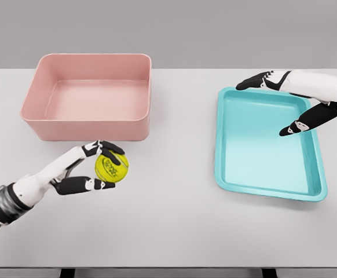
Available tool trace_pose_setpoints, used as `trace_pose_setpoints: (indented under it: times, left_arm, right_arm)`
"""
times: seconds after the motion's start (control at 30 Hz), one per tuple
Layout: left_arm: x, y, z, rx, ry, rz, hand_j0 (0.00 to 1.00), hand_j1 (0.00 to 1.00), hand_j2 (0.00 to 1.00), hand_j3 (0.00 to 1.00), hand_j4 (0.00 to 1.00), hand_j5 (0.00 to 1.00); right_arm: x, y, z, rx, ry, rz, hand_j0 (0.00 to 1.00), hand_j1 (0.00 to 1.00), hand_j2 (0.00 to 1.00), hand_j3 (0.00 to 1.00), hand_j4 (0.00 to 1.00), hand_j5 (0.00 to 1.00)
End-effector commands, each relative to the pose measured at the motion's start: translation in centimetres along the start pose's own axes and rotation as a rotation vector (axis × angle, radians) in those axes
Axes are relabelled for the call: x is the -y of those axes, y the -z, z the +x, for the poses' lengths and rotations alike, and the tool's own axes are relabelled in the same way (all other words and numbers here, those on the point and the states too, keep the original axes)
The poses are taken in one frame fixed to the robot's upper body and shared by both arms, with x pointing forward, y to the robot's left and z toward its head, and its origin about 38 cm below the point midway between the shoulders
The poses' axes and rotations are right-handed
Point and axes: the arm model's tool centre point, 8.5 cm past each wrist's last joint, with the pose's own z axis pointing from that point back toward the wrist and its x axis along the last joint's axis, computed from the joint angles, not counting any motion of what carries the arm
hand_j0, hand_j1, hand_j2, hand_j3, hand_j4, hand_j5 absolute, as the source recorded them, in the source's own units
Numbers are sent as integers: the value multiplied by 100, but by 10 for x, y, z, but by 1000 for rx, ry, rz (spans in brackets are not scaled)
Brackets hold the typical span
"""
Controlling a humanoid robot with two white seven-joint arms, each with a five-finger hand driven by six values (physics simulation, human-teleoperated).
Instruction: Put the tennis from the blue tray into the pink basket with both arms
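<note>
Yellow-green ball [112, 168], dark printed logo facing up-camera; round, no long axis. Clamped in left hand [90, 171] fingers before basket [87, 95]. Right hand [290, 101] fingers spread over tray [267, 145].

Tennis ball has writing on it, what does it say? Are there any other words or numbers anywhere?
Tennis ball, held in the left hand: a dark printed mark, too small and blurred to read.
Pink basket: no text.
Blue tray: no text.
Right hand and table: no text.
</note>
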Motion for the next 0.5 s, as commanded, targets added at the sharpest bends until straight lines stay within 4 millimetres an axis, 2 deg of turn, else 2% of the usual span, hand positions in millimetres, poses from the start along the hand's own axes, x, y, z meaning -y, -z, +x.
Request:
trace_pose_setpoints:
  times: [0.0, 0.47]
  left_arm:
    - [-7, 2, 2, 8, 11, 15, 53, 53, 53, 53, 53, 53]
    - [-45, 20, 20, 81, 54, 81, 49, 49, 49, 49, 49, 49]
  right_arm:
    - [1, 0, 0, 0, 6, -3, 100, 100, 100, 100, 100, 100]
    - [-1, 3, 0, 2, 16, -4, 100, 100, 100, 100, 100, 100]
